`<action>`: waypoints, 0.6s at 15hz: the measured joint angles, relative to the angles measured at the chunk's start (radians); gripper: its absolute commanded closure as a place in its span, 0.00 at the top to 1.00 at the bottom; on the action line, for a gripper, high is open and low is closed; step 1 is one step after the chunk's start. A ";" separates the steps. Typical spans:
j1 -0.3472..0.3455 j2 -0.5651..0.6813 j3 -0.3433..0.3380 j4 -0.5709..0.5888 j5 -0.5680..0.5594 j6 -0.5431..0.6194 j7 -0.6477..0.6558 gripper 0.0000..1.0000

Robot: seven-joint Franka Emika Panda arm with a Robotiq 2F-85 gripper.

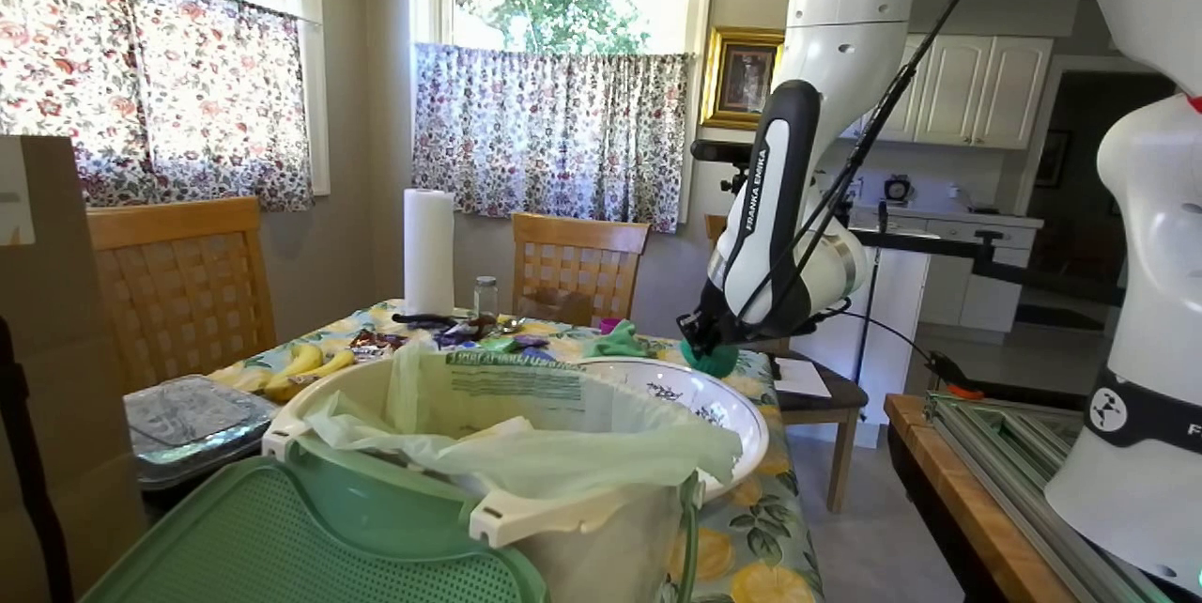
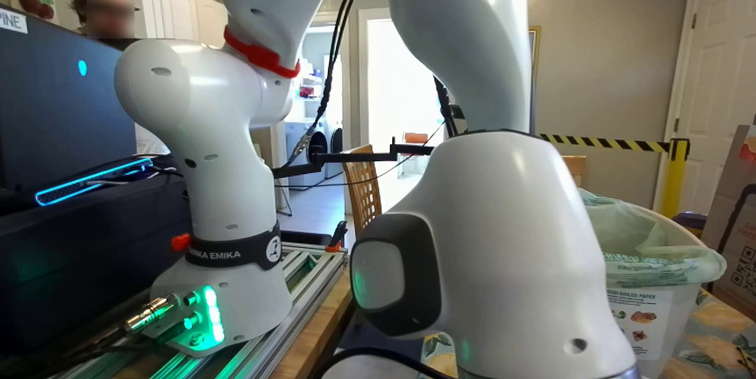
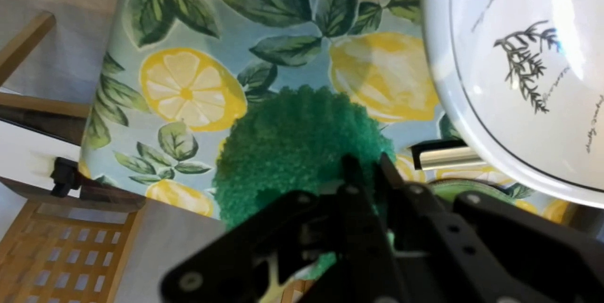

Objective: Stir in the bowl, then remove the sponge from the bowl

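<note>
In an exterior view, starting at the left, a few curved yellow bananas [image 1: 302, 361] lie on the tabletop [image 1: 751, 547], which is covered in a pale blue lemon print. Next stands an upright white paper towel roll [image 1: 428, 251], then, closer in front, a big pale plastic bin [image 1: 601, 551] with a thin green liner [image 1: 601, 462]. It hides part of the wide, shallow, glossy white bowl [image 1: 731, 410] with dark painted sprigs. Right of that comes the round, ruffled, dark green sponge [image 1: 712, 360], outside the bowl: the wrist view shows a strip of tabletop between them, so they are near but apart. Whether the sponge touches the tabletop, I cannot tell. At it is the black two-fingered gripper [image 3: 367, 159], fingers close together and, as it looks, clamped on the sponge.

The coming move turns on one thing: in the wrist view the bowl lies to the right of the gripper, its near rim [image 3: 443, 67] in between. The sponge is round, so no long axis needs lining up, and the single white arm [image 1: 836, 49] does the reaching. I judge the stir is done, so the sponge should stay clear of that rim as it is let go; carried low, it could catch and push the bowl
</note>
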 measured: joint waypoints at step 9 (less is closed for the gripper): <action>-0.071 -0.023 0.067 0.014 -0.004 0.014 0.000 1.00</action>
